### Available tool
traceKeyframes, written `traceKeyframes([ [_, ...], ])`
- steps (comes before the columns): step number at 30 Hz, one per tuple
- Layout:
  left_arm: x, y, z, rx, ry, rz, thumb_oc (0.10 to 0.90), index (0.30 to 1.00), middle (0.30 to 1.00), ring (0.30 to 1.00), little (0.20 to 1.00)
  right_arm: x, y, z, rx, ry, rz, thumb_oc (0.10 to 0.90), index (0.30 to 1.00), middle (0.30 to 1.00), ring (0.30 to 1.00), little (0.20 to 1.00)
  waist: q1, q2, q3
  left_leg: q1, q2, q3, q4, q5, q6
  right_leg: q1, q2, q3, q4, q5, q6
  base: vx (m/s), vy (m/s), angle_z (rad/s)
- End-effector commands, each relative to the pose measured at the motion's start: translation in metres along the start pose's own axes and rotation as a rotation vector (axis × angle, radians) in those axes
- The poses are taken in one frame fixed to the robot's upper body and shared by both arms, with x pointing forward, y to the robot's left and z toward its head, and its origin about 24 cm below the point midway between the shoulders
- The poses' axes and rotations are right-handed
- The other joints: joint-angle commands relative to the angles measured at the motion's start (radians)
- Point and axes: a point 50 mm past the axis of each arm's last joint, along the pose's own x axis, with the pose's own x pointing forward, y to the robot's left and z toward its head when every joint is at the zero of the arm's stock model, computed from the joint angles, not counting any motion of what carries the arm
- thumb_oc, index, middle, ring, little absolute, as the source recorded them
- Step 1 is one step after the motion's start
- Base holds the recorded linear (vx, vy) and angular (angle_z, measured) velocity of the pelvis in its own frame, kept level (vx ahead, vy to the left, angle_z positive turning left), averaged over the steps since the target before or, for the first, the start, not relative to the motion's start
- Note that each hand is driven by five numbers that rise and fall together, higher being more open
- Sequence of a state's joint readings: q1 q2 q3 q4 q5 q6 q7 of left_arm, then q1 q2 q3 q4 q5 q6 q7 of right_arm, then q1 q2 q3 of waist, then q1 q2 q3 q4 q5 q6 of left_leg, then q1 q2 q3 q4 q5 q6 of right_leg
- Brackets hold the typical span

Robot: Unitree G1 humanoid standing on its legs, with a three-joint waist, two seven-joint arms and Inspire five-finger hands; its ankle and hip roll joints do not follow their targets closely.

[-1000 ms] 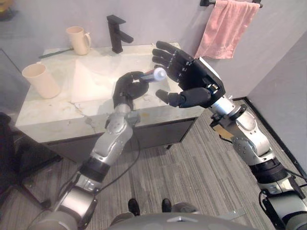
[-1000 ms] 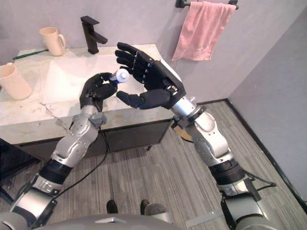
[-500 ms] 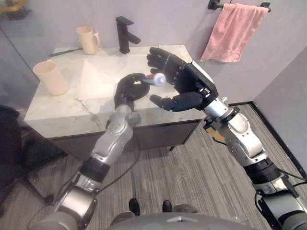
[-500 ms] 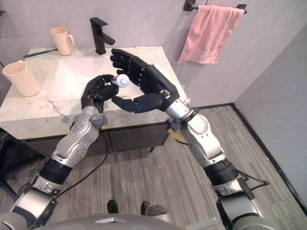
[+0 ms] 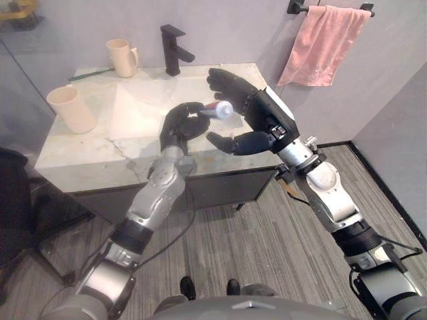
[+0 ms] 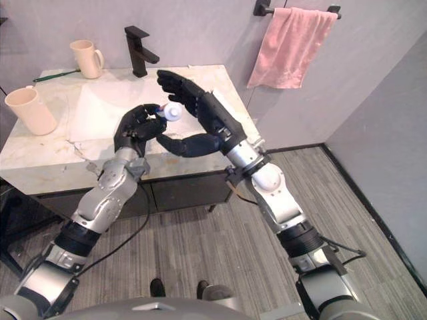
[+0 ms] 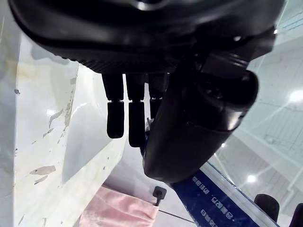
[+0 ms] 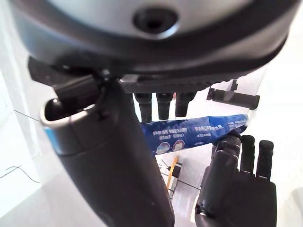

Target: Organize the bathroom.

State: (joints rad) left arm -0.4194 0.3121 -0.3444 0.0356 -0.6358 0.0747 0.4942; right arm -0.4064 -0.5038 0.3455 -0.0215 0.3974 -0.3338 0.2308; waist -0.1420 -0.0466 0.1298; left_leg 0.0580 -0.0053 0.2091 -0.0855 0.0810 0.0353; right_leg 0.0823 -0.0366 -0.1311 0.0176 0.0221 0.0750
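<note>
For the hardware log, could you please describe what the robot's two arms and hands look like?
Both arms are silver-grey, built of rounded shell segments with black bands at the joints. Each ends in a dark, near-black hand with jointed fingers and a thumb: the left hand and the right hand. The right hand's back is a flat white plate.

Grey walls [image 5: 240,27] enclose a floor of grey wood-look planks [image 5: 253,247]. A marble-topped vanity [image 5: 80,157] with dark cabinet fronts stands at ten o'clock; a black towel bar [image 5: 297,7] hangs at one o'clock.
</note>
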Motion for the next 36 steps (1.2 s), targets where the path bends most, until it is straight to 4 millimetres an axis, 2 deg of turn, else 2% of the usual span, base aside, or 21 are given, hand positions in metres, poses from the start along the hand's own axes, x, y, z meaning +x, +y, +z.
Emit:
traceKeyframes([
  [1,0.005,-0.031,0.042,-0.091,-0.198,-0.128,0.400,0.300,0.300,0.300,0.300,0.014,-0.011,0.030,-0.042,-0.221,-0.059,0.800,0.900,0.900,0.900,0.900,0.021,0.041,-0.093,0.054,0.017,-0.039,0.009,-0.101,-0.021,-0.075,-0.028,-0.032,0.215,-0.144,0.113,0.00,0.000,0.00],
  [5,0.004,-0.030,0.041,-0.088,-0.190,-0.127,0.400,0.300,0.300,0.300,0.300,0.014,-0.011,0.032,-0.031,-0.236,-0.066,0.800,0.900,0.900,0.900,0.900,0.023,0.040,-0.094,0.053,0.017,-0.040,0.009,-0.099,-0.021,-0.075,-0.027,-0.030,0.213,-0.142,0.113,0.00,0.000,0.00],
  [6,0.004,-0.030,0.040,-0.089,-0.188,-0.127,0.400,0.300,0.300,0.300,0.300,0.014,-0.011,0.034,-0.033,-0.244,-0.067,0.632,0.648,0.648,0.648,0.648,0.023,0.040,-0.093,0.052,0.017,-0.041,0.010,-0.100,-0.021,-0.076,-0.027,-0.029,0.214,-0.142,0.113,0.00,0.000,0.00],
  [7,0.004,-0.030,0.039,-0.091,-0.186,-0.128,0.400,0.300,0.300,0.300,0.300,0.015,-0.011,0.035,-0.035,-0.246,-0.064,0.565,0.547,0.547,0.547,0.547,0.023,0.040,-0.093,0.052,0.017,-0.041,0.010,-0.100,-0.021,-0.076,-0.027,-0.028,0.216,-0.142,0.113,0.00,0.000,0.00],
  [8,0.004,-0.030,0.039,-0.092,-0.185,-0.129,0.400,0.300,0.300,0.300,0.300,0.015,-0.012,0.035,-0.039,-0.245,-0.064,0.527,0.491,0.491,0.491,0.491,0.023,0.039,-0.092,0.053,0.017,-0.042,0.011,-0.101,-0.021,-0.076,-0.027,-0.027,0.216,-0.142,0.113,0.00,0.000,0.00],
  [9,0.004,-0.030,0.039,-0.092,-0.185,-0.129,0.400,0.300,0.300,0.300,0.300,0.015,-0.012,0.035,-0.039,-0.245,-0.064,0.420,0.331,0.331,0.331,0.331,0.023,0.039,-0.092,0.053,0.017,-0.042,0.011,-0.101,-0.022,-0.076,-0.027,-0.027,0.216,-0.142,0.113,0.00,0.000,0.00],
  [10,0.003,-0.030,0.038,-0.093,-0.185,-0.129,0.400,0.300,0.300,0.300,0.300,0.015,-0.012,0.035,-0.035,-0.241,-0.061,0.400,0.300,0.300,0.300,0.300,0.023,0.039,-0.093,0.053,0.016,-0.043,0.011,-0.102,-0.021,-0.077,-0.027,-0.027,0.218,-0.142,0.113,0.00,0.000,0.00],
  [25,0.002,-0.029,0.036,-0.094,-0.177,-0.125,0.400,0.300,0.300,0.300,0.300,0.014,-0.012,0.032,-0.033,-0.234,-0.080,0.400,0.300,0.300,0.300,0.300,0.025,0.040,-0.095,0.056,0.017,-0.040,0.010,-0.104,-0.019,-0.074,-0.029,-0.030,0.212,-0.142,0.113,0.00,0.000,0.00],
  [26,0.002,-0.029,0.036,-0.094,-0.179,-0.118,0.430,0.345,0.345,0.345,0.345,0.014,-0.013,0.034,-0.039,-0.240,-0.084,0.400,0.300,0.300,0.300,0.300,0.025,0.040,-0.096,0.056,0.017,-0.039,0.011,-0.105,-0.020,-0.073,-0.029,-0.030,0.211,-0.143,0.112,0.00,0.000,0.00],
  [27,0.002,-0.029,0.036,-0.092,-0.181,-0.116,0.532,0.498,0.498,0.498,0.498,0.014,-0.013,0.034,-0.042,-0.244,-0.087,0.400,0.300,0.300,0.300,0.300,0.024,0.040,-0.096,0.056,0.017,-0.039,0.012,-0.105,-0.020,-0.072,-0.029,-0.029,0.211,-0.144,0.112,0.00,0.000,0.00],
  [28,0.002,-0.028,0.037,-0.090,-0.190,-0.111,0.664,0.695,0.695,0.695,0.695,0.014,-0.014,0.036,-0.053,-0.252,-0.094,0.400,0.300,0.300,0.300,0.300,0.024,0.040,-0.096,0.057,0.017,-0.038,0.012,-0.105,-0.020,-0.071,-0.028,-0.028,0.210,-0.144,0.112,0.00,0.000,0.00],
  [30,0.001,-0.027,0.040,-0.072,-0.211,-0.097,0.800,0.900,0.900,0.900,0.900,0.015,-0.016,0.040,-0.082,-0.268,-0.107,0.400,0.300,0.300,0.300,0.300,0.026,0.039,-0.096,0.058,0.018,-0.038,0.013,-0.106,-0.020,-0.069,-0.027,-0.027,0.208,-0.146,0.111,0.00,0.000,0.00],
  [36,-0.001,-0.025,0.051,-0.025,-0.286,-0.082,0.800,0.900,0.900,0.900,0.900,0.021,-0.029,0.060,-0.171,-0.336,-0.146,0.400,0.300,0.300,0.300,0.300,0.035,0.034,-0.097,0.057,0.019,-0.045,0.014,-0.106,-0.024,-0.066,-0.022,-0.027,0.207,-0.152,0.106,-0.04,-0.012,0.00],
])
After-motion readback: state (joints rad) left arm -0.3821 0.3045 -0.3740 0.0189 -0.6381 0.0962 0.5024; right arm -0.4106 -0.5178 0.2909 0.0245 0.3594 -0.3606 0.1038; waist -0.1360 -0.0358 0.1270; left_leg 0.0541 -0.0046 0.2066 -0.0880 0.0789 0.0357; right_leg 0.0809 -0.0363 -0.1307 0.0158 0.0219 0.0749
